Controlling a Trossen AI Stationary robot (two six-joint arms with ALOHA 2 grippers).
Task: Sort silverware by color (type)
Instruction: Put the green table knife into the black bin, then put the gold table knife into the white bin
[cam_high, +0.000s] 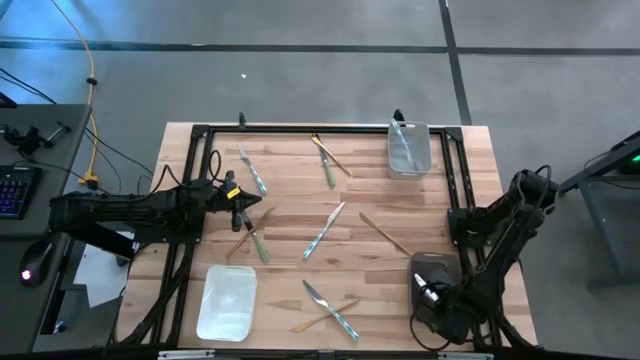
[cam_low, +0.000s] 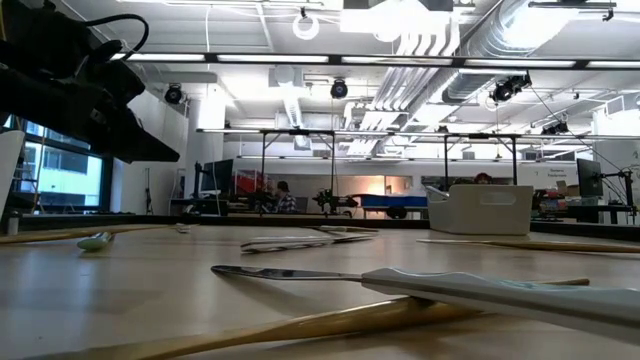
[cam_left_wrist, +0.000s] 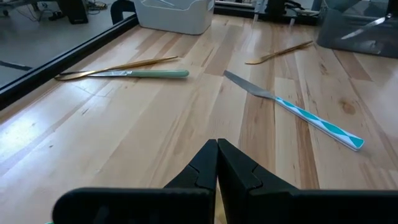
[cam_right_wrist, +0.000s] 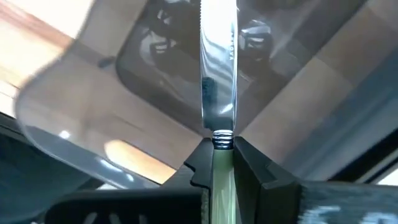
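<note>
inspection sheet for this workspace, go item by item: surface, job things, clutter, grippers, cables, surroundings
surface: wooden table, black frame along its edges
job's things: silverware scattered across the table; blue-patterned knife near the middle, gold piece to its right, crossed pieces at the near edge; green-handled knife held by the right gripper
trays: white tray near the front left, clear tray at the far right with something inside, dark tray under the right gripper
clutter: nothing seen on the table
grippers: left gripper shut, empty, above bare wood; right gripper shut on the knife's green handle, over the dark tray
cables: yellow cable on the floor at left
surroundings: keyboard and mouse on a side desk
</note>
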